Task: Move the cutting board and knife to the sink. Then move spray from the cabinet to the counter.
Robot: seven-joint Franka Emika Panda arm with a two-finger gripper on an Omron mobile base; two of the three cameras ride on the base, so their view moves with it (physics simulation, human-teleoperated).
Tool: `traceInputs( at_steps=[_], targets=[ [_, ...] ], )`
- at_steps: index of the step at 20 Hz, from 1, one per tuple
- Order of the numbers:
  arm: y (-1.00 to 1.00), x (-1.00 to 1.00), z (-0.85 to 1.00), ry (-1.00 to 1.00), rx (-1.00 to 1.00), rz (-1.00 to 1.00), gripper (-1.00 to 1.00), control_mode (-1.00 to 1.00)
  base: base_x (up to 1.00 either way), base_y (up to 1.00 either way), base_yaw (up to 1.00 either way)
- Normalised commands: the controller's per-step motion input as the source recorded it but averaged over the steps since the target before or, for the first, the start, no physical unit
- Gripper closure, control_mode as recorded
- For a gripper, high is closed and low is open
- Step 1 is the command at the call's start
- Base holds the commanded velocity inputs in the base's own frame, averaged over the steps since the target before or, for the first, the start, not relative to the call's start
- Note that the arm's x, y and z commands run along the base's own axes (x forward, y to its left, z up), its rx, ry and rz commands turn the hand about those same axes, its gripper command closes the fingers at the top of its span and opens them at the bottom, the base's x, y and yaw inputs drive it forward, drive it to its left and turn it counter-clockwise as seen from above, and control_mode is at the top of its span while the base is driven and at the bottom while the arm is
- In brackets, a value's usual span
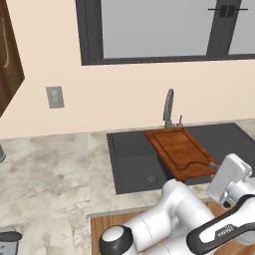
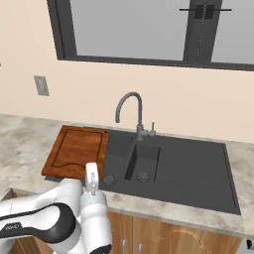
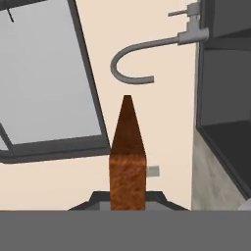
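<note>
My gripper is shut on the near edge of the reddish-brown cutting board, which hangs roughly level above the dark grey sink. From the left base the cutting board overlaps the sink, with the gripper at its front right corner. In the hand view the cutting board rises edge-on from between the gripper fingertips. The marbled counter surrounds the sink. The knife and the spray are out of view.
A silver gooseneck faucet stands at the back of the sink, below a dark-framed window. A wall outlet sits on the left. A dark wooden panel hangs at the far left. Wooden base doors lie under the counter.
</note>
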Motion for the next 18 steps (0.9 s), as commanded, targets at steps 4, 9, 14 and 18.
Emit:
traceInputs(
  at_steps=[4,9,14,18],
  targets=[
    [0.01,0.06,-0.17,0.22,0.0,-0.04,1.0,-1.0,0.0,0.0,0.0],
    [0.2,0.11,-0.24,0.16,-0.01,-0.04,1.0,-1.0,0.0,0.0,0.0],
    [0.36,0.24,-0.23,0.17,-0.08,-0.13,1.0,-1.0,0.0,0.0,0.0],
    [0.17,0.31,-0.05,0.09,0.0,-0.1,1.0,-1.0,0.0,0.0,0.0]
  ],
)
